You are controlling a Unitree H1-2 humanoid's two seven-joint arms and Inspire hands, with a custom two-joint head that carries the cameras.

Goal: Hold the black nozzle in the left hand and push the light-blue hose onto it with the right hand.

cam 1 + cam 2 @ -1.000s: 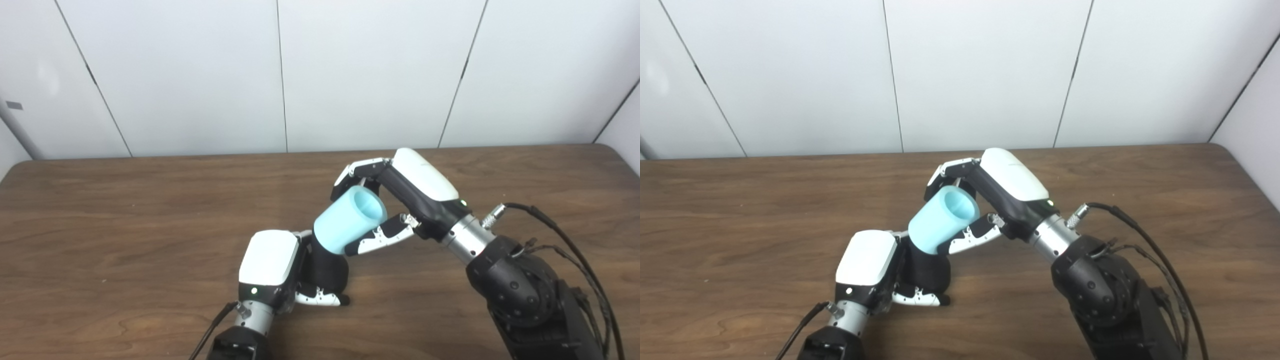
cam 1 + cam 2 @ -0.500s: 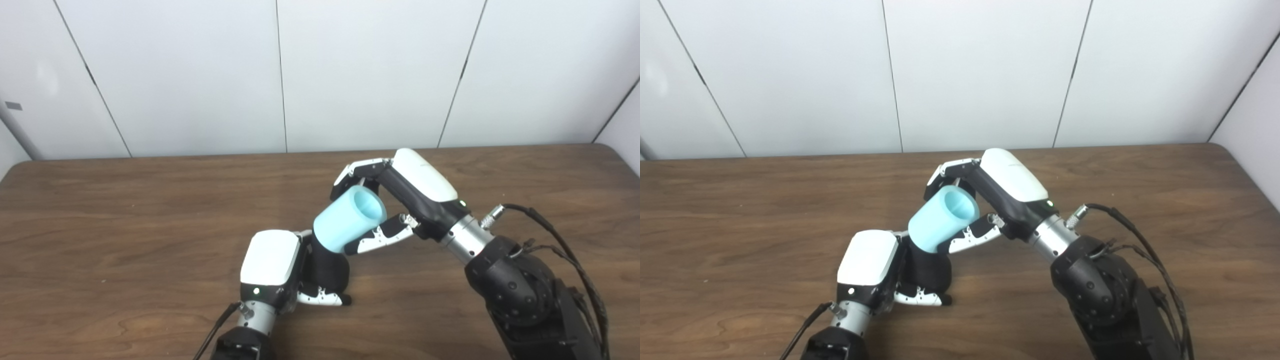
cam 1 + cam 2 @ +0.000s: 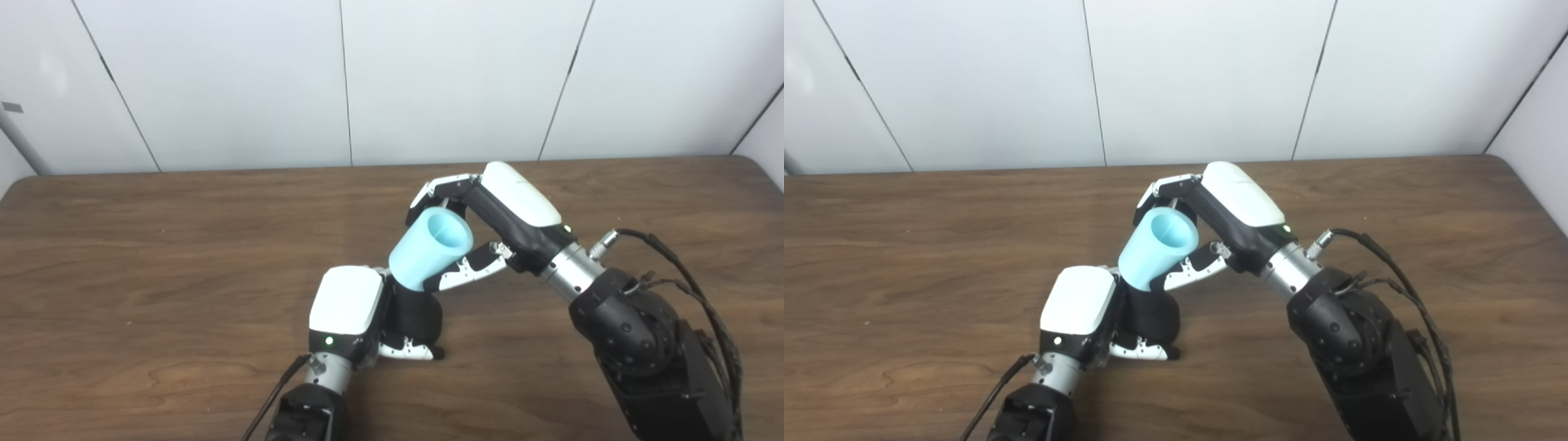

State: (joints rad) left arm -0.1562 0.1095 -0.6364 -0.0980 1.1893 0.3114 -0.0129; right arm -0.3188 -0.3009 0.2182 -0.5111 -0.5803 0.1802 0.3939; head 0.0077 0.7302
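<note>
The left hand point(image 3: 349, 306) is gripping the black nozzle point(image 3: 416, 315) low over the table point(image 3: 153, 245), its fingers point(image 3: 407, 351) curling under it, apparently to brace it against the push. The right hand point(image 3: 490, 226) is pinching the light-blue hose point(image 3: 430, 248) between thumb and fingers, tilting it so its lower end is meeting the nozzle's top, open end facing up.

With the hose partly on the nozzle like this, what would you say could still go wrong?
The light-blue hose sits tilted on the black nozzle, so further pushing may jam it or bend it sideways. The right thumb presses it near the lower end, so it might squash that end. The left hand could lose the nozzle under the push.
</note>
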